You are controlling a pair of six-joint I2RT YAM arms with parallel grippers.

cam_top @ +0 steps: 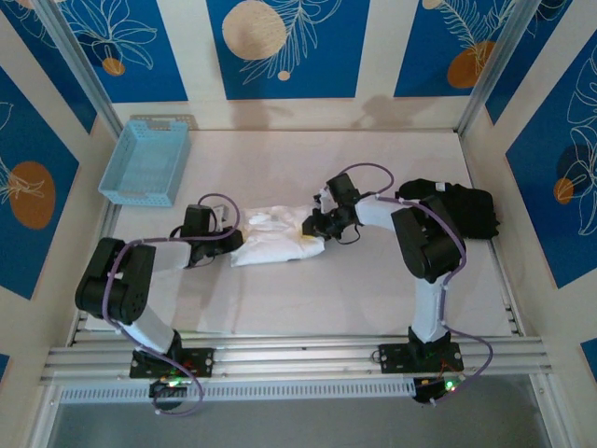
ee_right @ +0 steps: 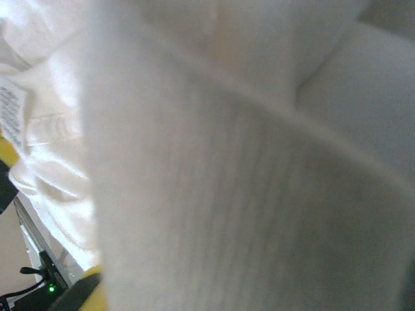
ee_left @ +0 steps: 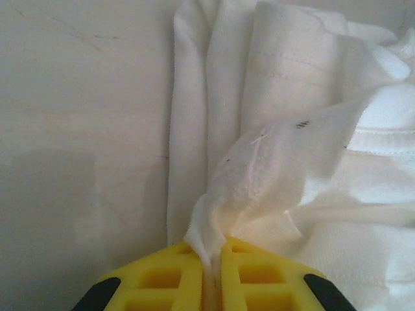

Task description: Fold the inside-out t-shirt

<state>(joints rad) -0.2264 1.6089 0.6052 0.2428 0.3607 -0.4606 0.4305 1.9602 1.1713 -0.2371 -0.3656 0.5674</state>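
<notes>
The inside-out t-shirt (cam_top: 270,238) lies bunched in a white heap at the middle of the table. My left gripper (cam_top: 235,241) is at its left edge. In the left wrist view the yellow fingers (ee_left: 168,278) are shut on a pinched ridge of the white cloth (ee_left: 259,168), which rises out of the left gripper (ee_left: 213,259). My right gripper (cam_top: 315,224) sits at the heap's right edge. In the right wrist view blurred white fabric (ee_right: 227,194) lies across the lens and hides the jaws. A sliver of yellow finger (ee_right: 93,291) and a printed care label (ee_right: 11,113) show at the left.
A black folded garment (cam_top: 462,210) lies at the right of the table, just behind the right arm. A light blue basket (cam_top: 145,161) stands at the back left corner. The pale table surface (cam_top: 373,299) stretches in front of the shirt up to the metal rails.
</notes>
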